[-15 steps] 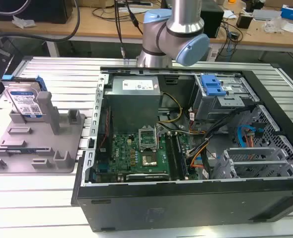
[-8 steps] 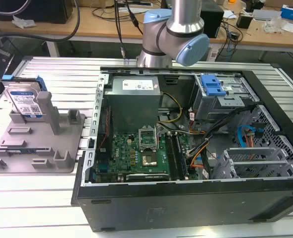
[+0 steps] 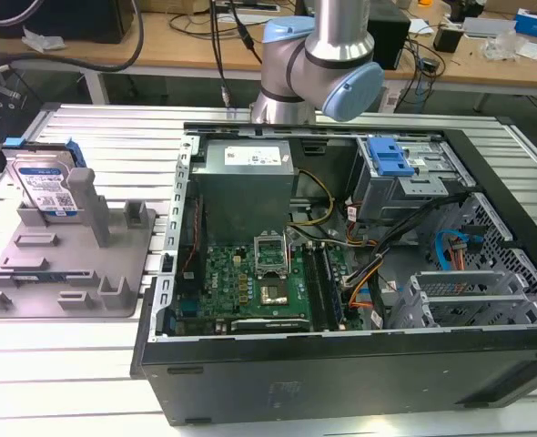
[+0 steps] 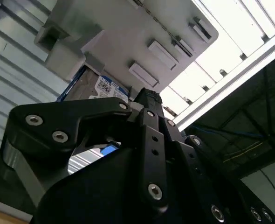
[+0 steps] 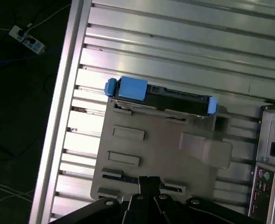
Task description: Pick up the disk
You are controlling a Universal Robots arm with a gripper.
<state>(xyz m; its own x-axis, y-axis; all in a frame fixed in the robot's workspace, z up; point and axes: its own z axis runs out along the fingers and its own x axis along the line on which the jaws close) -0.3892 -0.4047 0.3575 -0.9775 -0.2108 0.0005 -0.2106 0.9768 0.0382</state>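
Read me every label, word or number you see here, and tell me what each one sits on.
The white-and-blue label on the silver-grey hard disk, which stands on edge in the grey plastic fixture tray: print too small to read.
The white sticker on the grey metal power supply box: too blurred to read.
No other text is legible.
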